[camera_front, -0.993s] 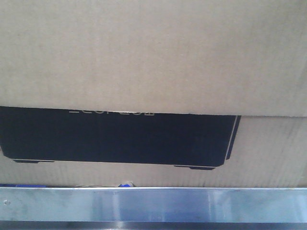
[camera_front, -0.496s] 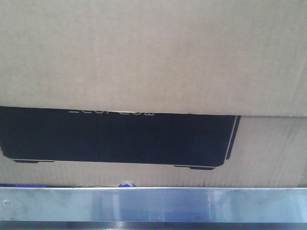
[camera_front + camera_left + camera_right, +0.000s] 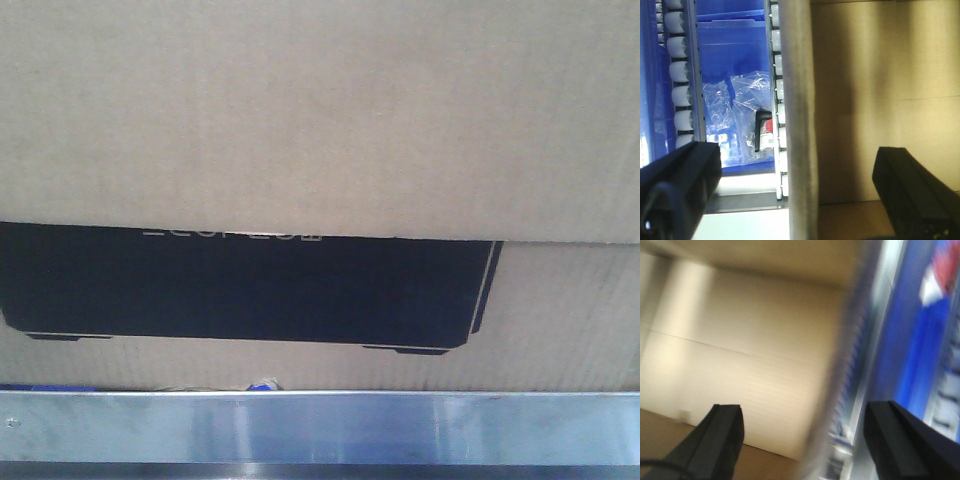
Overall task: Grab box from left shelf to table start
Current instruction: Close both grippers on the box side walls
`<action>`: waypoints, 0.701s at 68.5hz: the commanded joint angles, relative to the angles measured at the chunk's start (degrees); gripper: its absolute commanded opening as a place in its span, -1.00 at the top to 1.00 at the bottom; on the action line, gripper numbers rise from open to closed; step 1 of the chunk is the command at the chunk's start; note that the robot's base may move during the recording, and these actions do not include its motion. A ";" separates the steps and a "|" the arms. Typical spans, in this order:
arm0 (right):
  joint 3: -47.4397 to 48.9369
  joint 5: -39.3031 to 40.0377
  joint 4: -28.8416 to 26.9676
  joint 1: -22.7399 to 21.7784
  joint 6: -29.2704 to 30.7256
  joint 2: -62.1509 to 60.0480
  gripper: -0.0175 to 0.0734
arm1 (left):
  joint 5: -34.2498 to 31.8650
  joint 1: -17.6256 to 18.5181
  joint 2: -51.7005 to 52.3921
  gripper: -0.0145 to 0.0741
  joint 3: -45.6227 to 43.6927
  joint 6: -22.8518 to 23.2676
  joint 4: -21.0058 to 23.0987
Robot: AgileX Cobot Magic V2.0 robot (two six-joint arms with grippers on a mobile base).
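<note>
Left wrist view first: my left gripper (image 3: 795, 202) is spread wide, one black finger (image 3: 677, 185) low on the left of the picture and the other low on the right, nothing clamped between them. Right behind that gap the blurred cardboard edge of the box runs top to bottom. To its right, the brown side of the box (image 3: 880, 75) fills the picture. To its left, a column of white rollers (image 3: 777, 75), and past them a blue bin (image 3: 730, 50) with clear plastic bags (image 3: 742, 105) lying in it. A pale strip of the table (image 3: 747, 227) shows at the bottom edge.

Over to the right wrist view, and it is blurry. My right gripper (image 3: 805, 445) is also wide apart and holding nothing, its dark fingers at the two lower corners. Beyond them is plain cardboard on the left, a smeared silvery edge down the middle and blue on the right; I cannot make out more.

The front camera has the shelf's silver rail (image 3: 320, 425) nearest, across the bottom. Just behind it the box sits on the shelf, filling the view. A cardboard flap hangs over the top of its black panel (image 3: 240, 290), cutting the pale lettering in half.
</note>
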State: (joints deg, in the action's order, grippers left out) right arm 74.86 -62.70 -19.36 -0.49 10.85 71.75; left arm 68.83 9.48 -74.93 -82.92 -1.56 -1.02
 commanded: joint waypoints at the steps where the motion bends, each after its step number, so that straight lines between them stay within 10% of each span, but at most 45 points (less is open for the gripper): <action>1: 2.21 2.07 3.51 1.34 -2.20 0.14 -0.69 | -1.94 -0.06 1.32 -0.50 -1.88 0.71 -0.16; 37: 2.21 4.22 10.27 4.98 -6.62 3.55 -0.68 | -2.14 -0.06 0.90 -0.43 -1.88 0.71 -0.16; 48: 2.21 3.81 10.27 4.98 -6.62 4.07 -0.28 | -2.14 -0.06 0.90 -0.14 -1.88 0.71 -0.16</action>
State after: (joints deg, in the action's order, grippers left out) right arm 74.86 -61.30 -9.14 4.50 4.36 77.04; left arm 68.83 9.48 -75.36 -82.92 -1.46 -1.02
